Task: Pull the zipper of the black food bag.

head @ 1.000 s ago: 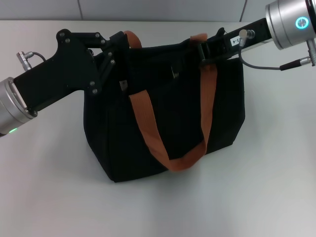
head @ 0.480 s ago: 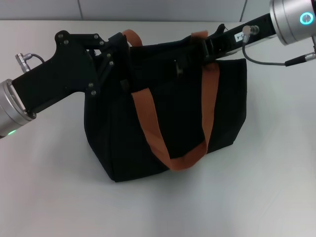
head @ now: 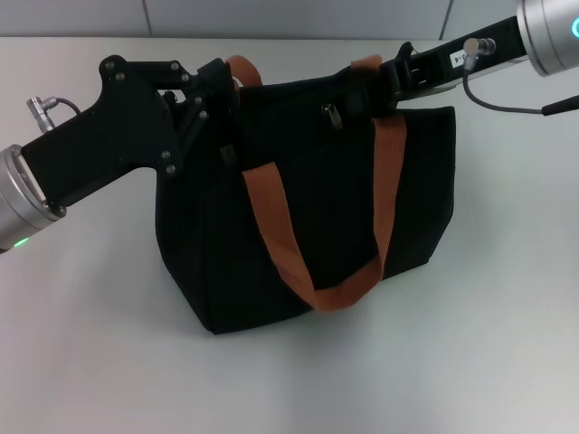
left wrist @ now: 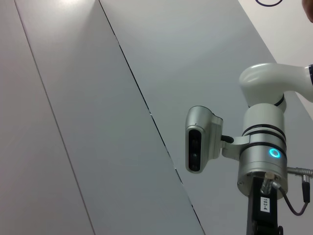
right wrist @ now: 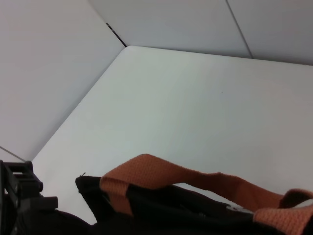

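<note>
The black food bag (head: 217, 244) stands mid-table in the head view, its rust-orange strap handles (head: 268, 219) draped down the front. My left gripper (head: 220, 83) is shut on the bag's top left corner. My right gripper (head: 358, 94) reaches in from the right along the top edge and is shut at the zipper track. The silver zipper pull tab (head: 332, 115) hangs just beyond its fingertips. The right wrist view shows an orange handle (right wrist: 161, 172) over the bag's dark top (right wrist: 151, 213), with the left gripper's body (right wrist: 18, 196) at the far corner.
The bag rests on a white table (head: 488, 344) backed by a pale panelled wall (head: 271, 16). A grey cable (head: 493, 98) loops off the right wrist. The left wrist view shows only the wall and the right arm's wrist with its camera (left wrist: 198, 139).
My right gripper has drawn back to the right and slightly up. The silver pull tab and the bag's top edge have shifted right with it. The left gripper has stayed put.
</note>
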Robot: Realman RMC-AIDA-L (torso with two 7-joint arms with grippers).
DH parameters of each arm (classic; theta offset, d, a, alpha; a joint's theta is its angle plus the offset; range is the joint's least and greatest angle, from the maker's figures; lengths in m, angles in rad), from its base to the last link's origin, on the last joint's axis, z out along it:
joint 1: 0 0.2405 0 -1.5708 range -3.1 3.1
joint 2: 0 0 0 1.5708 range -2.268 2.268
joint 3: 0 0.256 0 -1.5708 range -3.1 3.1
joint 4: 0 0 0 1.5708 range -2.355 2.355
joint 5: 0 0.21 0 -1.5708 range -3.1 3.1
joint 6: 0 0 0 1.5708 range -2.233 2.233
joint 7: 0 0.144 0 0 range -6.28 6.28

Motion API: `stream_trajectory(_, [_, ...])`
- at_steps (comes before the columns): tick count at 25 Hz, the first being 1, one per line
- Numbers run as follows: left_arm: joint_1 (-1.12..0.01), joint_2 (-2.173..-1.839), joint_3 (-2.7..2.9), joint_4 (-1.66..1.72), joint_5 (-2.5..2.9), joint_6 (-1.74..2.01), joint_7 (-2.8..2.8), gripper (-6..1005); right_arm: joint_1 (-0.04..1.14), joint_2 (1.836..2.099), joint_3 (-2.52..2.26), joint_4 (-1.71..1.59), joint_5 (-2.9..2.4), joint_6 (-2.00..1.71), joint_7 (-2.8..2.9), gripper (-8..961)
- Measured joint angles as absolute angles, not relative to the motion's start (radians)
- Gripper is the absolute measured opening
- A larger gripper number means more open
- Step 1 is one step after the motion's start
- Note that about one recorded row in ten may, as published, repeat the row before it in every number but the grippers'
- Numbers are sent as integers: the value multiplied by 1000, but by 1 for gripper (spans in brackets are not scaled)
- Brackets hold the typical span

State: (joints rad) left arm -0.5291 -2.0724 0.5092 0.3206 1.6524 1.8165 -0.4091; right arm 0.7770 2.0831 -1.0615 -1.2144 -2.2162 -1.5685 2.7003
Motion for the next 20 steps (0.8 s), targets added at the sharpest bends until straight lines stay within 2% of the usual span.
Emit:
stream_trajectory(6, [-534,-2072,509,321,1652,1816,-408,63,780,2083,-1063,-1201,-2185,-1571,2669,-1])
stream_trajectory(14, [-538,-2072,500,312,1637,1814,-413,64,789,2082,-1079,-1168,-2165,-1560,2655,112])
stream_trajectory(18, [-538,-2072,501,311,1621,1810,-418,65,788,2083,-1081,-1156,-2126,-1549,2641,241])
stream_trajectory(20, [-538,-2072,501,311,1621,1809,-418,65,788,2083,-1081,-1149,-2117,-1548,2638,240])
